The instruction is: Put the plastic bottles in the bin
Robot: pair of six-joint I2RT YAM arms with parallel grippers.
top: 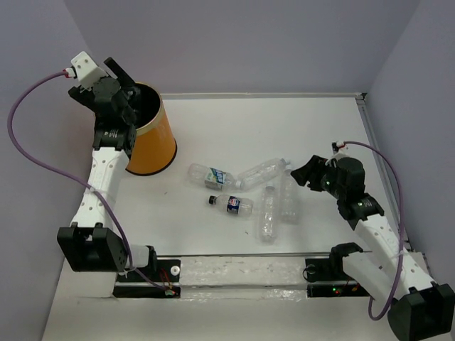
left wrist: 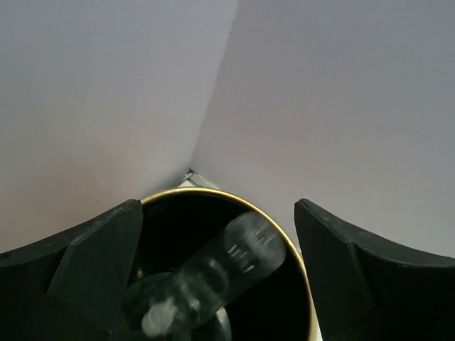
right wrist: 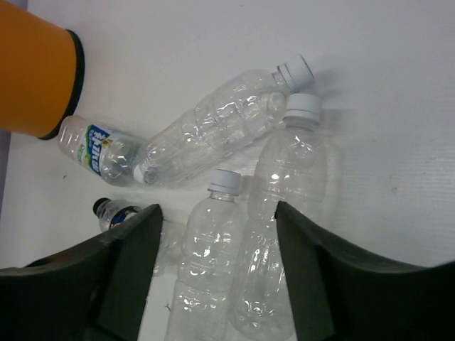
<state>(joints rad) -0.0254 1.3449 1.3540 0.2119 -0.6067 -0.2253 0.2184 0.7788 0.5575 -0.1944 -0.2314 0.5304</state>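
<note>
The orange bin [top: 153,142] stands at the far left. My left gripper [top: 131,96] hangs open over its mouth. In the left wrist view the open gripper [left wrist: 217,213] frames the bin's gold rim [left wrist: 284,238], and a blurred clear bottle [left wrist: 220,273] lies loose inside the black interior. Several bottles lie mid-table: a white-blue labelled one [top: 212,176], a dark-labelled black-capped one [top: 233,204], and three clear ones [top: 264,170], [top: 268,213], [top: 289,199]. My right gripper [top: 302,172] is open just right of them. In the right wrist view the open right gripper [right wrist: 217,213] hovers above two clear white-capped bottles [right wrist: 210,263], [right wrist: 291,163].
Grey walls close in the table at the back and both sides. The bin's side [right wrist: 35,71] shows at the top left of the right wrist view, with the labelled bottle [right wrist: 96,145] lying against its base. A black rail [top: 234,271] runs along the near edge.
</note>
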